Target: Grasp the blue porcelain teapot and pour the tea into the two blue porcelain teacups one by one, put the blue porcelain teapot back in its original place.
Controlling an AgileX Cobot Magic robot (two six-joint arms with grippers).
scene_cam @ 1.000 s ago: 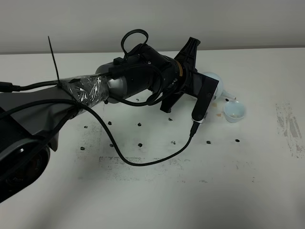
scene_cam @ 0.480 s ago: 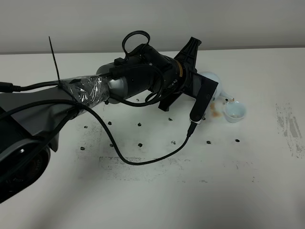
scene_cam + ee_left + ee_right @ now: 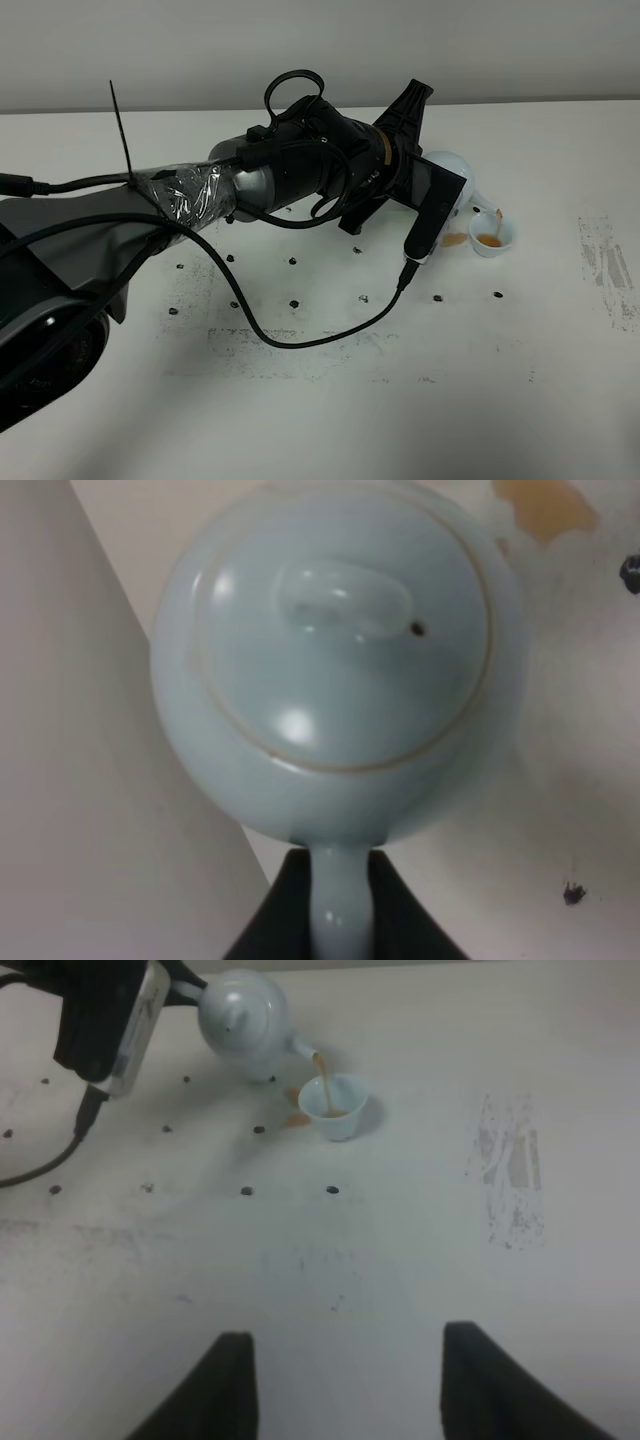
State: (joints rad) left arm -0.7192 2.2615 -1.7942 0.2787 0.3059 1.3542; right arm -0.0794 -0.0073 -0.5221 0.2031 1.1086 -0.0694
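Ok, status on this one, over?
Left gripper shut on teapot, pouring tea into cup. Right gripper open, empty. Small spill beside cup; nothing blocking.

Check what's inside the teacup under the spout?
Amber tea sits in the teacup, a stream falling in from the teapot spout. The cup wall hides how deep it is.

Teapot [image 3: 330, 710] glossy pale sky-blue, thin tan line at the lid [image 3: 345, 630] seam; teacup [image 3: 345, 1120] matching pale blue, tea [image 3: 489, 239] amber-brown; spill [image 3: 455, 240] amber; table [image 3: 400, 1260] white with black dots [image 3: 332, 1190] and a grey scuffed patch [image 3: 510, 1170].
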